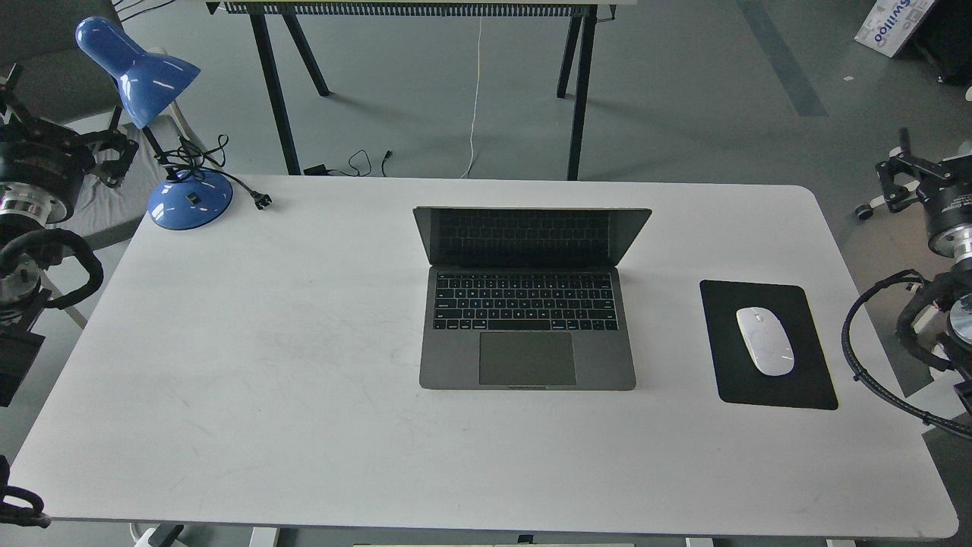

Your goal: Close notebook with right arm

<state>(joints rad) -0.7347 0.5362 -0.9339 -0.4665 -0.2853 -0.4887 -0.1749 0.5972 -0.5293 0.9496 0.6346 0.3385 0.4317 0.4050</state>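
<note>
The notebook [528, 334], a space-grey laptop with a black keyboard and large trackpad, lies open in the middle of the white table [266, 365]. Its dark screen [531, 235] leans back, away from me. My right arm comes in at the right edge, and its right gripper [900, 173] hangs off the table's right side, far from the notebook, holding nothing. My left gripper [114, 156] is off the table's left side, beside the lamp, also empty. Both grippers are small and dark, so their fingers cannot be told apart.
A white mouse [765, 340] rests on a black mouse pad [805, 387] between the notebook and the right arm. A blue desk lamp [190, 199] with a loose cord stands at the table's back left corner. Another table's black legs [579, 91] stand behind.
</note>
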